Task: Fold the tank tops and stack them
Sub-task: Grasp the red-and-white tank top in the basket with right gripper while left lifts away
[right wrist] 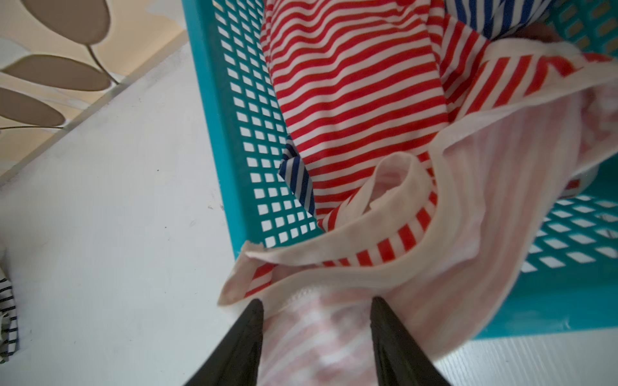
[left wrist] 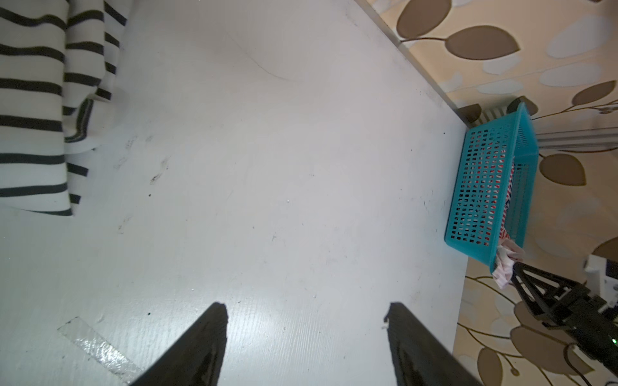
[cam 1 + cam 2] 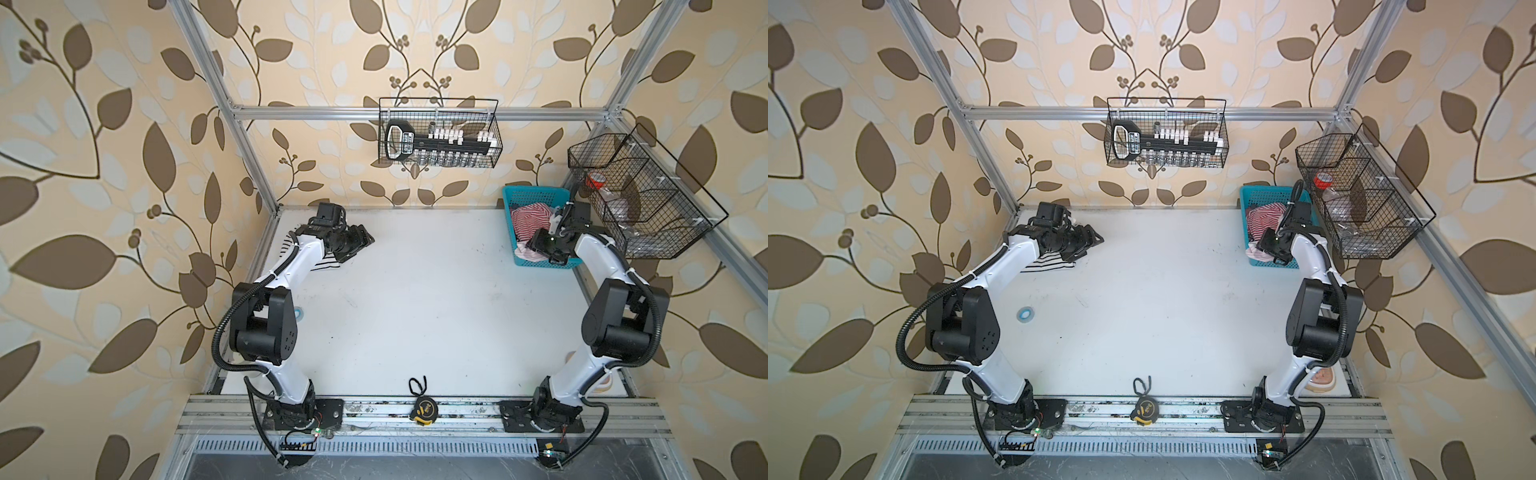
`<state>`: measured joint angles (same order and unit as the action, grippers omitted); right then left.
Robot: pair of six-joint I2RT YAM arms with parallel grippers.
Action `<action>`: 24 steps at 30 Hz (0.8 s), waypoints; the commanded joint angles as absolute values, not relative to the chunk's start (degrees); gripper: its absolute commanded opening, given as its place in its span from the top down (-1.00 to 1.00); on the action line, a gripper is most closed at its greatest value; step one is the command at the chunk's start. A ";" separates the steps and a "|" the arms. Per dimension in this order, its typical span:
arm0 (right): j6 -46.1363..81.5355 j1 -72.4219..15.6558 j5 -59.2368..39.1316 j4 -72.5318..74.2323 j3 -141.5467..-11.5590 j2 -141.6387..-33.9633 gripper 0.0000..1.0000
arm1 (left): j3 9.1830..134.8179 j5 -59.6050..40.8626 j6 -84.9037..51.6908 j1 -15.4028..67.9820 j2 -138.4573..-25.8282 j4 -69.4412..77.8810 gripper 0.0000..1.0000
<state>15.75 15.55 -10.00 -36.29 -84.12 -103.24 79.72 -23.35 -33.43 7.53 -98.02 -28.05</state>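
A black-and-white striped tank top (image 3: 320,262) (image 3: 1050,264) (image 2: 30,100) lies folded at the table's far left, partly under my left arm. My left gripper (image 2: 306,310) (image 3: 365,241) hovers open beside it over bare table, with nothing between its fingers. A red-and-white tank top (image 1: 351,83) (image 3: 530,218) (image 3: 1262,216) is bunched in the turquoise basket (image 1: 234,100) (image 3: 536,195) at the far right, spilling over its near corner. Bits of a navy-and-white tank top (image 1: 299,180) show beneath it. My right gripper (image 1: 317,304) has its jaws apart, straddling the pale spilled fabric.
A yellow tape measure (image 3: 422,409) (image 3: 1144,411) sits at the table's front edge. A blue tape roll (image 3: 1025,313) lies near the left arm. Black wire baskets hang on the back rail (image 3: 440,133) and the right frame (image 3: 640,195). A clear tape strip (image 2: 100,347) sticks to the table.
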 commanded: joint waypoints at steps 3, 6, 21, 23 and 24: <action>15.12 15.63 -10.17 -36.41 -88.24 -106.10 -0.09 | 82.31 -23.99 -33.22 8.13 -98.44 -28.83 -0.53; 14.98 15.61 -11.47 -36.57 -89.21 -107.70 -0.02 | 82.43 -24.08 -33.22 8.34 -98.53 -28.95 -0.53; 15.92 15.10 -13.55 -35.24 -88.72 -106.38 0.44 | 82.25 -24.17 -32.95 8.96 -98.31 -29.11 -0.54; 15.81 14.32 -12.36 -34.92 -89.34 -106.00 0.13 | 82.20 -24.08 -32.97 8.96 -98.22 -29.17 -0.54; 15.62 13.71 -10.86 -35.36 -90.16 -106.12 0.01 | 82.25 -24.08 -33.05 9.03 -98.31 -29.04 -0.54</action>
